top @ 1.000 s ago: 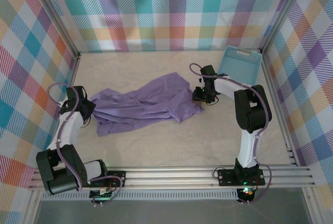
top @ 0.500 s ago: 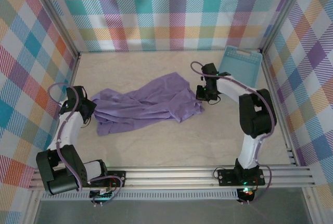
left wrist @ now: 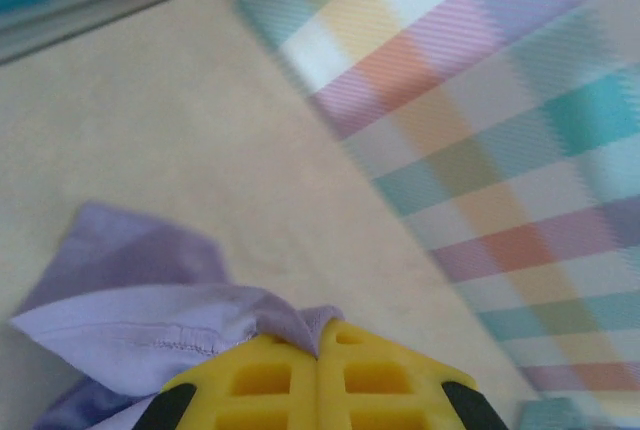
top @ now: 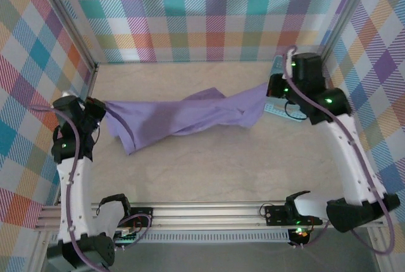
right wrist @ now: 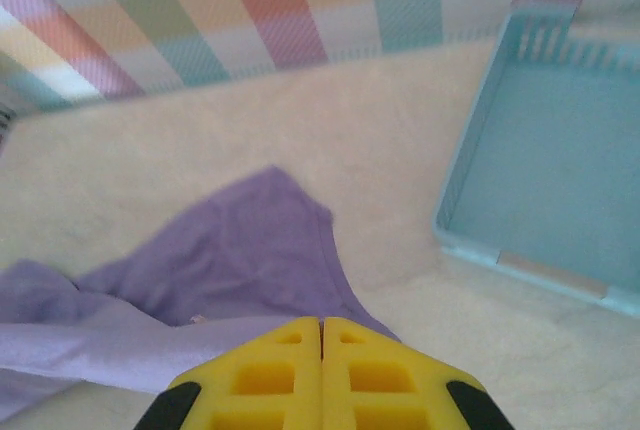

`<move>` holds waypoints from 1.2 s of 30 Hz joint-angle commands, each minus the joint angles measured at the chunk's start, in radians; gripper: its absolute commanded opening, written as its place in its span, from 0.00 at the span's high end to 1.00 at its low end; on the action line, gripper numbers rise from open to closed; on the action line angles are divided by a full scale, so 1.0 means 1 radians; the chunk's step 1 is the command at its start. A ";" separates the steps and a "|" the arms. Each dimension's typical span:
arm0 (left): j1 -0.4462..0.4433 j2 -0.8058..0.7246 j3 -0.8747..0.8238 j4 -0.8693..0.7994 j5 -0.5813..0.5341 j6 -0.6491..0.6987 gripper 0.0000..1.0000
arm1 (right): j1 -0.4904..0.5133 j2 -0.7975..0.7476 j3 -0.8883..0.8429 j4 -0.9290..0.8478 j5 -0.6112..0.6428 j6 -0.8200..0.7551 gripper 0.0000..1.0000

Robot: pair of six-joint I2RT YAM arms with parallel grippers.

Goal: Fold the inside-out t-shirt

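Note:
The lavender t-shirt (top: pixel 180 117) hangs stretched in a crumpled band between my two grippers, sagging toward the table at its lower left. My left gripper (top: pixel 100 109) is shut on the shirt's left end. In the left wrist view its yellow jaws (left wrist: pixel 320 335) pinch a fold of purple fabric (left wrist: pixel 150 315) with a stitched hem. My right gripper (top: pixel 269 90) is shut on the shirt's right end. In the right wrist view the shirt (right wrist: pixel 230 260) runs under the closed yellow jaws (right wrist: pixel 321 325).
A light blue plastic basket (right wrist: pixel 550 180) (top: pixel 276 109) sits at the back right of the table, partly behind the right arm. Plaid walls enclose the table on three sides. An aluminium rail (top: pixel 209 212) runs along the near edge.
The right gripper shut on the shirt's right edge. Both arms rose and drew apart, lifting the shirt off the table and stretching it between them.

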 commanded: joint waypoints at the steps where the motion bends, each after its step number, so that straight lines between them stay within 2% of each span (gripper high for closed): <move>1: 0.013 -0.063 0.107 -0.052 0.088 0.031 1.00 | -0.005 -0.065 0.129 -0.095 0.058 -0.029 1.00; 8: 0.014 -0.168 0.296 -0.120 0.098 0.062 1.00 | -0.004 -0.124 0.403 -0.138 0.019 -0.048 1.00; 14: 0.013 -0.119 0.376 -0.162 0.094 0.069 1.00 | -0.004 -0.106 0.526 -0.087 0.026 -0.070 1.00; 20: 0.013 0.123 0.381 -0.198 0.142 0.082 1.00 | -0.004 0.054 0.606 -0.050 0.067 -0.127 1.00; 25: 0.013 0.415 0.420 -0.210 0.180 0.065 1.00 | -0.008 0.258 0.620 0.011 0.096 -0.197 1.00; 30: 0.013 0.638 0.529 -0.196 0.165 0.023 1.00 | -0.042 0.485 0.721 0.043 0.032 -0.201 1.00; 33: 0.013 0.713 0.588 -0.136 0.205 -0.015 1.00 | -0.078 0.616 0.848 0.037 -0.027 -0.161 1.00; 36: 0.013 0.760 0.692 -0.125 0.201 -0.017 1.00 | -0.120 0.692 0.960 0.056 -0.099 -0.111 1.00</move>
